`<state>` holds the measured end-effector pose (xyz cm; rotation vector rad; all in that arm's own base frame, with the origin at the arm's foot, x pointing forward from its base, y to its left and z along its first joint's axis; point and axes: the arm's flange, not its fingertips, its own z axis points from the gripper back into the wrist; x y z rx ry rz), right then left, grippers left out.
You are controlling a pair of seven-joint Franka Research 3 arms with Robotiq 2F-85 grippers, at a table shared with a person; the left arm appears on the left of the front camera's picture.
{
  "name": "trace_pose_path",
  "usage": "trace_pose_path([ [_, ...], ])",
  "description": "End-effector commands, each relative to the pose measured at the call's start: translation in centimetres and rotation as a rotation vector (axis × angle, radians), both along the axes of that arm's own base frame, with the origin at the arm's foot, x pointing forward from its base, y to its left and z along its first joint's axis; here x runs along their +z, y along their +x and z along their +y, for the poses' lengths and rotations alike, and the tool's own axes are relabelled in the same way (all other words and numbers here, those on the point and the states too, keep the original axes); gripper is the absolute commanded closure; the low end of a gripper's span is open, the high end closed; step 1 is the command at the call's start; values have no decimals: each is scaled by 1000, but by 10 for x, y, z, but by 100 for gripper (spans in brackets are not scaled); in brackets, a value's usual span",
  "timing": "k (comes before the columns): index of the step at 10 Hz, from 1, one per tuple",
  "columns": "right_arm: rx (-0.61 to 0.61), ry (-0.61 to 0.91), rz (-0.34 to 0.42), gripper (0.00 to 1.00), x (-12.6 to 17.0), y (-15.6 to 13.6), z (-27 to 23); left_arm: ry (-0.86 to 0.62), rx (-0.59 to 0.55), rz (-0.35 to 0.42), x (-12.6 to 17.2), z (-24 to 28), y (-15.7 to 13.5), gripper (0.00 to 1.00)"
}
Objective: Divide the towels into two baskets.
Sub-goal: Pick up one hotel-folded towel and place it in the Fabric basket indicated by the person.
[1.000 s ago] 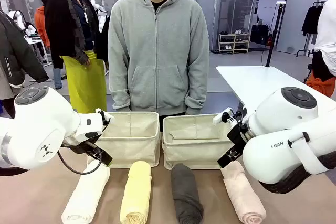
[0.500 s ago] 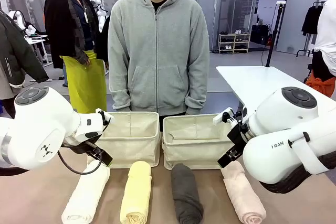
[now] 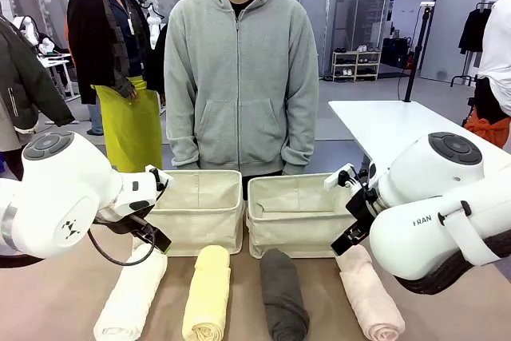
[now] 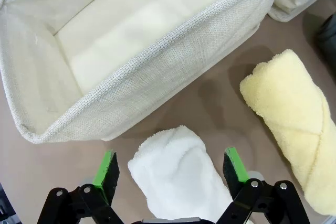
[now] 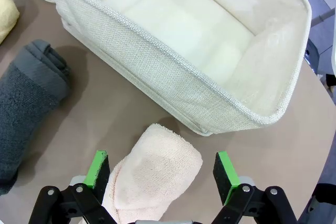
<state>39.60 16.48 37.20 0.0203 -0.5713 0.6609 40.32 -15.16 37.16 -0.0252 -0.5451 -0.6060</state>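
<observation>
Front view: the left arm (image 3: 64,189) bends low over the white towel (image 3: 132,293), the right arm (image 3: 431,205) over the pink towel (image 3: 369,297). The yellow towel (image 3: 207,293) and grey towel (image 3: 283,297) lie between them. All four rolls lie on the desk (image 3: 72,301), pointing lengthwise at the left basket (image 3: 200,217) and right basket (image 3: 295,225).

Left wrist view: the left claw (image 4: 170,167) gapes wide astride the white towel's end.

Right wrist view: the right claw (image 5: 160,171), equally wide, straddles the pink towel's end.

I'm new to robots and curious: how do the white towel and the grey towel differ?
The white towel is pale, the grey towel dark. The white towel lies by the left basket, the grey towel by the right basket. The open left gripper hangs over the white towel; none over the grey towel. Both are rolled.
</observation>
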Motion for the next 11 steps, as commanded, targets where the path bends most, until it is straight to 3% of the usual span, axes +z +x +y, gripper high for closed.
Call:
trace_pose_path([
  [1, -32, -7, 12, 0, 17, 2, -3, -16, -21, 52, 17, 0, 2, 0],
  [3, 8, 143, 102, 0, 49, 5, -14, -85, -33, 153, 47, 11, 3, 0],
  [6, -8, 276, 283, 0, 71, 14, -34, -373, -109, 393, 71, 42, 7, 0],
  [8, 31, 560, 454, 0, 78, 17, -59, -689, -214, 450, 75, 72, 3, 0],
  [9, 32, 751, 524, 0, 78, 17, -86, -827, -225, 433, 69, 95, -2, 0],
  [10, 15, 903, 565, 0, 77, 12, -116, -974, -227, 425, 65, 122, -10, 0],
  [11, -9, 1018, 560, 0, 74, 5, -150, -1075, -178, 407, 58, 153, -19, 0],
])
